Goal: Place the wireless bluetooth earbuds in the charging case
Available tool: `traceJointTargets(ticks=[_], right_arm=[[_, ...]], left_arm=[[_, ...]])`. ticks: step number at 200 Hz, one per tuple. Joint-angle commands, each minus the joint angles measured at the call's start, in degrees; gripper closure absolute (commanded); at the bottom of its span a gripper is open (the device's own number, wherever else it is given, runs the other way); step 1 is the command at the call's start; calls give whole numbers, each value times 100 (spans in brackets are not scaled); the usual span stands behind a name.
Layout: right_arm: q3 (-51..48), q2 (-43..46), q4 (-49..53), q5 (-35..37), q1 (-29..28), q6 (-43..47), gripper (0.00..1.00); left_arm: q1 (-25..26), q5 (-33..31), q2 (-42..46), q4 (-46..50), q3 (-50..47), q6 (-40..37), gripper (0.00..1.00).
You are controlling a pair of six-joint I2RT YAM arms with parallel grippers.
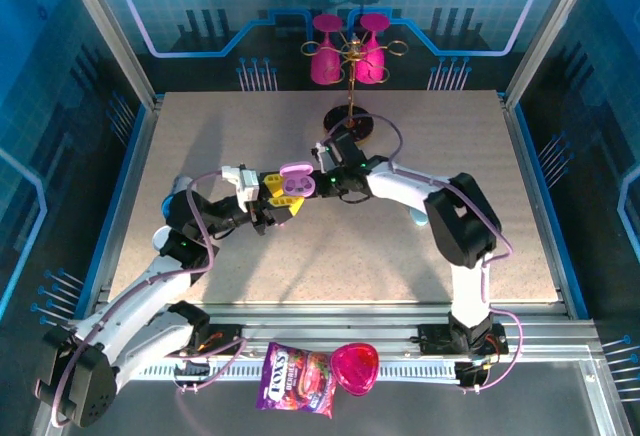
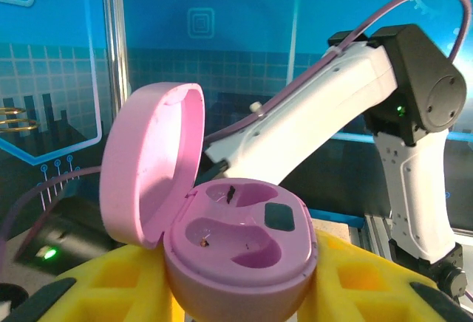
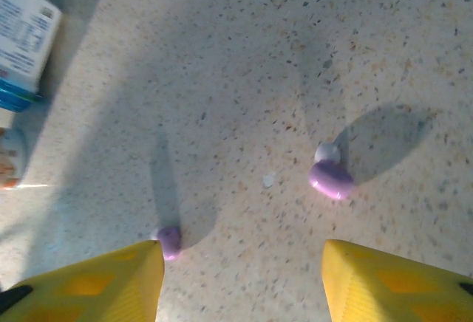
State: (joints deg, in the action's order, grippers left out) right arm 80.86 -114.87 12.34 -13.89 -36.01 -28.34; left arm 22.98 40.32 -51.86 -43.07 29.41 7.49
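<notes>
My left gripper (image 1: 283,201) is shut on the lilac charging case (image 2: 238,259), with yellow fingers (image 2: 369,281) pressed on both of its sides. The lid (image 2: 148,170) stands open to the left and both sockets are empty. In the top view the case (image 1: 291,184) is held above mid-table. My right gripper (image 1: 335,168) hovers close beside it and is open, its yellow fingertips (image 3: 100,285) wide apart over the tabletop. Two lilac earbuds lie on the table below it. One earbud (image 3: 330,178) sits ahead and to the right. The other earbud (image 3: 169,241) lies below, in view beside the tip of the left finger.
A blue and white box (image 3: 22,41) lies at the upper left of the right wrist view. Pink glasses on a gold stand (image 1: 350,48) are at the back of the table. A candy bag (image 1: 296,378) and a pink heart-shaped dish (image 1: 356,366) rest on the front rail.
</notes>
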Motion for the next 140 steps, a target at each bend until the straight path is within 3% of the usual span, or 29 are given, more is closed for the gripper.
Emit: traceJointTargets(ticks=[1,63,140], right_arm=[[670,-488,782,384,-116,475,43],[2282,-1547,2274,1591,-427,1386,55],[2879,-2003,2938,2271,-643,1851,65]], left_arm=[[-32,90,-9,-34,-49,-82,75],[-31,94,-23,6,-37,-127,75],[-31,124,22,10,-36,-105,75]])
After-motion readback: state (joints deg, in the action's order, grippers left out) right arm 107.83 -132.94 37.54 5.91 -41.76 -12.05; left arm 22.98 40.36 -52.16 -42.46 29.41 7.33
